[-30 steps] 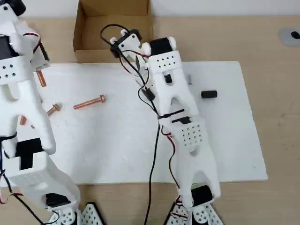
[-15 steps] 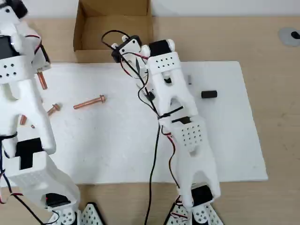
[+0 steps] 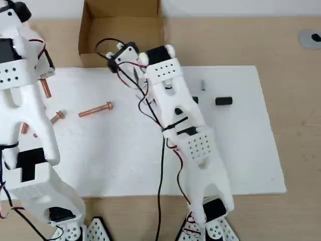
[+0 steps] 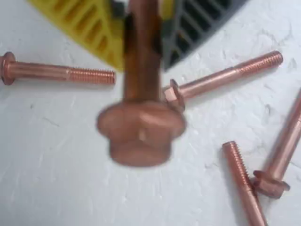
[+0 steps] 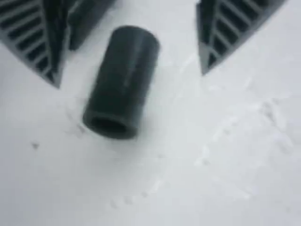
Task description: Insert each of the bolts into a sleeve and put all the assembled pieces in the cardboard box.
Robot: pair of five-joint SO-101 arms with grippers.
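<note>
My left gripper [image 4: 141, 47], one finger yellow and one dark, is shut on a copper bolt [image 4: 141, 127] whose hex head points at the camera. It hangs over several loose bolts [image 4: 225, 77] on the white mat. From above, that held bolt [image 3: 45, 88] is at the mat's far left edge. A black sleeve [image 5: 122, 80] lies on its side on the mat between the fingers of my open right gripper [image 5: 129, 73]. The right gripper [image 3: 133, 75] is just in front of the cardboard box [image 3: 95, 59]. A second sleeve [image 3: 223, 101] lies on the mat to the right.
Loose copper bolts [image 3: 95, 109] [image 3: 56, 117] lie on the left part of the white mat [image 3: 241, 150]. The open box stands at the back, touching the mat's far edge. Black and red cables [image 3: 163, 165] trail along the right arm.
The right arm has swung left, bringing its gripper closer to the box's front wall. The left arm has kept still with its bolt.
</note>
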